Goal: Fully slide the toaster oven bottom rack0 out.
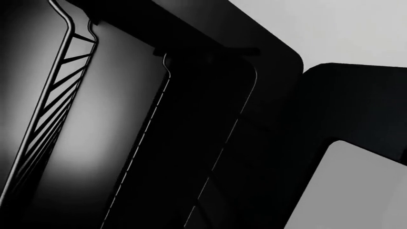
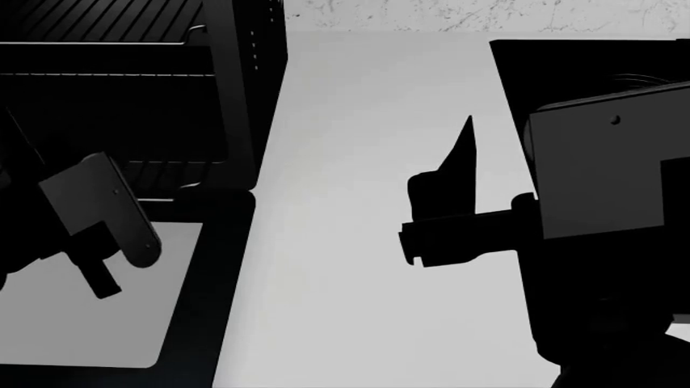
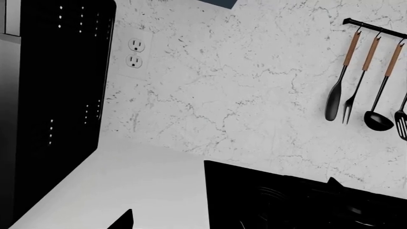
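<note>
Left hand [image 2: 103, 279]: grey flat-plate wrist link with a dark finger block, hanging over the dropped-open door [image 2: 97, 323] of the boxy black toaster oven [image 2: 242, 97]. Can't tell whether its fingers are spread or closed, or whether they hold anything; tips are lost in the dark.

Oven cavity is open. Head view shows thin parallel bars of the flat black wire bottom rack [image 2: 161, 174] at the cavity mouth, just above the door hinge line; a second similar wire shelf [image 2: 108, 20] sits higher up. How far the bottom rack is drawn out, can't tell. Left wrist view sees thin bars in a rounded-corner wire frame [image 1: 60, 95] against a smooth grey surface; which shelf, unclear.

Door window is a large matte grey pane in a black rounded-corner frame.

Right hand [image 2: 442, 218]: black, angular, hovering over bare table, grip state not visible.

Smooth white table [image 2: 367, 162] gives a wide strip between oven side wall and the flat black stovetop [image 2: 582, 73]. Behind: white veined marble wall [image 3: 241, 95], white outlet [image 3: 135, 52], black rail of wooden-handled utensils [image 3: 369, 76].
</note>
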### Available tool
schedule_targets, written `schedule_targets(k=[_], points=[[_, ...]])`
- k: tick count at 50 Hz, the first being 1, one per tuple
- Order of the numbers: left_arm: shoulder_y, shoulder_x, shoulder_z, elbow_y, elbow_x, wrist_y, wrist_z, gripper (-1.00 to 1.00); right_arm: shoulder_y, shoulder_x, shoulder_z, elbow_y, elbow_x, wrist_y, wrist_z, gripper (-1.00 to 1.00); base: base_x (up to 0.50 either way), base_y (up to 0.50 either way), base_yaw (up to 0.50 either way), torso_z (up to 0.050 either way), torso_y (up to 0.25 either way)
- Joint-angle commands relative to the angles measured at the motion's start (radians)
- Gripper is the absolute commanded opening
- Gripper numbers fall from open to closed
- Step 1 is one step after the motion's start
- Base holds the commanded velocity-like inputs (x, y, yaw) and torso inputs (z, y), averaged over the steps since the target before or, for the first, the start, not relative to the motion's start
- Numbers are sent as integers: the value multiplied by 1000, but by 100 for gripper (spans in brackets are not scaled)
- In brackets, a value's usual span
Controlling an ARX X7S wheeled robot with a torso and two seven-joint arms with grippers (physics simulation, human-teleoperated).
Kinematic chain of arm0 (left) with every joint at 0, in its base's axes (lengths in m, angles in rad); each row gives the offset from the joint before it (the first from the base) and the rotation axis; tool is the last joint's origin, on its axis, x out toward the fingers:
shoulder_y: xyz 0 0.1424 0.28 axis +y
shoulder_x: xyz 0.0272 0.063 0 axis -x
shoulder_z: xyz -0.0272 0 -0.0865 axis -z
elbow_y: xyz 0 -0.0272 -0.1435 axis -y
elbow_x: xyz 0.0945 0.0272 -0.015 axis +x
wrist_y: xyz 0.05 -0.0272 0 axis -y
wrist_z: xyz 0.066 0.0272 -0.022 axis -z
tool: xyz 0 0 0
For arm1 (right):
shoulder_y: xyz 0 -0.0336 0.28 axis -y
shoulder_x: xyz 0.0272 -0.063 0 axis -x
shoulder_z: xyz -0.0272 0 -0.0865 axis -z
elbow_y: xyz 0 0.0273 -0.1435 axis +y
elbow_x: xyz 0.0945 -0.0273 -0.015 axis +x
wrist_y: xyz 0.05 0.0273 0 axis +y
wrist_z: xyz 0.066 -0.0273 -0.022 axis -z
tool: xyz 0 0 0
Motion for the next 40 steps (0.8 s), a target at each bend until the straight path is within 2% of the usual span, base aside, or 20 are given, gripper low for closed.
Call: schedule_targets(k=[1, 10, 20, 32, 40], points=[[24, -82, -40, 183, -136, -87, -72, -100, 15, 4, 0, 0, 21, 2, 13, 100, 0, 0, 0, 0, 0], [106, -179, -91, 387, -202, -171, -162, -100, 28, 1, -6, 1, 31, 0, 20, 100, 0, 0, 0, 0, 1], [166, -271, -196, 698, -374, -312, -252, -100, 32, 1, -3, -12, 60, 0, 45, 100, 0, 0, 0, 0, 2], [200, -305, -312, 904, -545, -423, -366, -100, 24, 7, -5, -18, 61, -14, 46, 100, 0, 0, -2, 3, 3], [177, -309, -458, 1042, -780, -535, -483, -100, 24, 4, -17, -15, 44, -26, 36, 100, -10, 1, 3, 3, 8]])
